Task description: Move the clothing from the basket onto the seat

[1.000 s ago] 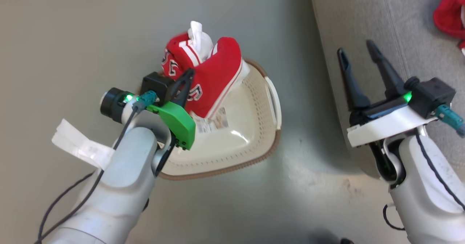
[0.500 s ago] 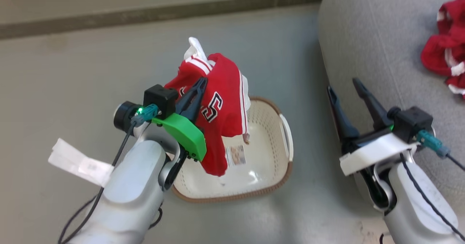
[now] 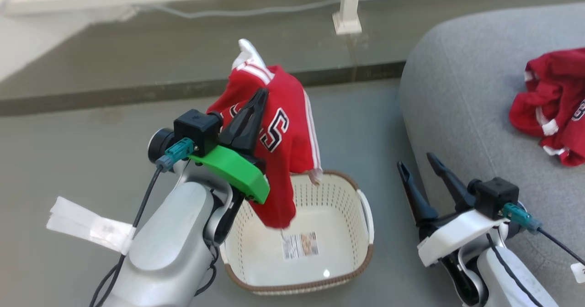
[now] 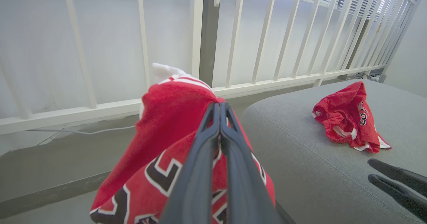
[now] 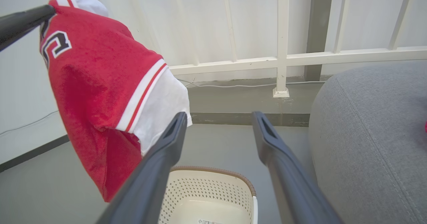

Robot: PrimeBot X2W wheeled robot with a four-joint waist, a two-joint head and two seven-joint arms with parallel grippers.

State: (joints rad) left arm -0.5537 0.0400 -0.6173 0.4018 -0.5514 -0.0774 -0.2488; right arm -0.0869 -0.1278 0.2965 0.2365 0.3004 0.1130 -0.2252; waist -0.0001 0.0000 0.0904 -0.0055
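Jersey hanging, long axis vertical, above basket

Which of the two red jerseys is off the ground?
The jersey pinched in the left gripper, hanging over the basket; the other jersey lies crumpled on the grey seat.

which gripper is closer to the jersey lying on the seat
Right. The right gripper stands open at the seat's near edge, short of that jersey. The left gripper is farther off, up by the basket, shut on the other jersey.
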